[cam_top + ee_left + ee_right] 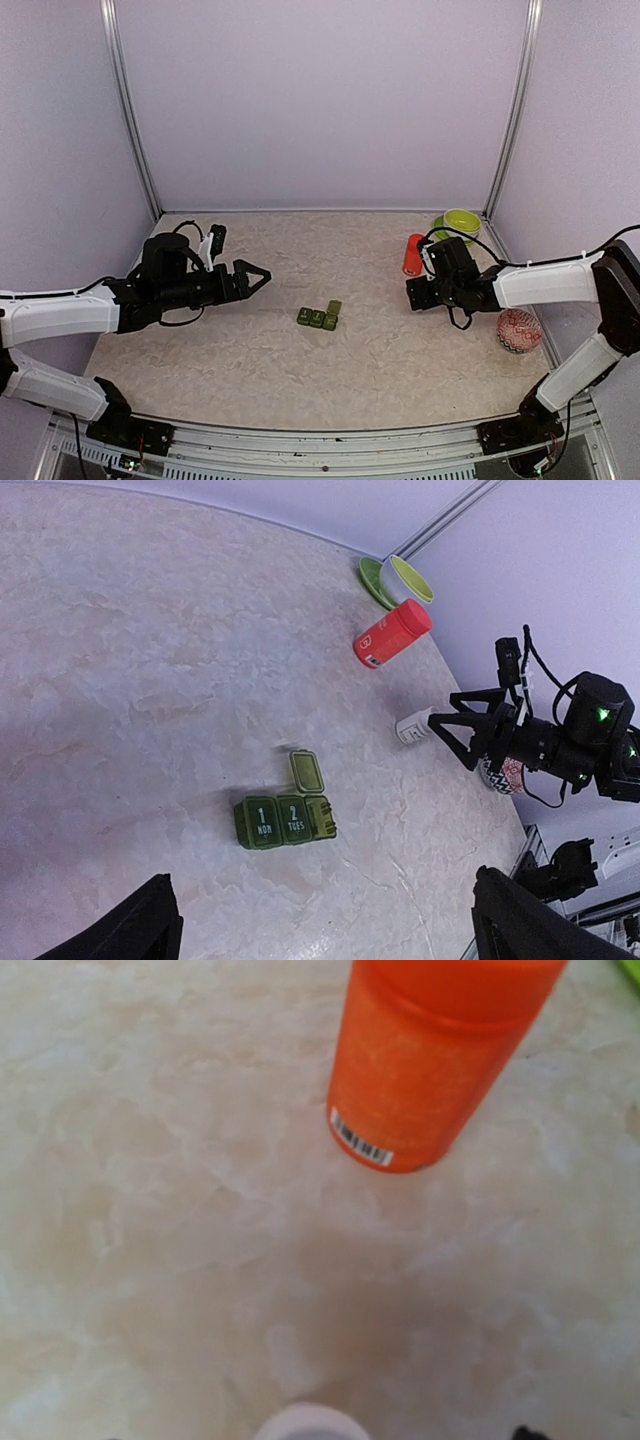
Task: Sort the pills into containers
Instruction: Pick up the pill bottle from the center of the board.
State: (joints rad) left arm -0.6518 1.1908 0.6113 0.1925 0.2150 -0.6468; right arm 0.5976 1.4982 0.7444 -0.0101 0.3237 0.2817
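Observation:
The containers (318, 317), a strip of three dark-green boxes, lie mid-table; in the left wrist view (285, 820) two are closed, marked 1 MON and 2 TUES, and the third has its lid open. No loose pills show. My left gripper (255, 278) is open and empty, hovering left of the strip; its fingers (130, 925) frame the left wrist view. My right gripper (420, 272) is open beside the red-orange bottle (412, 255), its empty jaws near a tiny clear bottle with a white cap (412, 727). That cap (310, 1425) sits at the bottom edge of the right wrist view.
The red-orange bottle (440, 1060) stands upright just beyond the right gripper. A green bowl on a green plate (460, 222) sits in the back right corner. A red patterned round object (519, 330) rests near the right edge.

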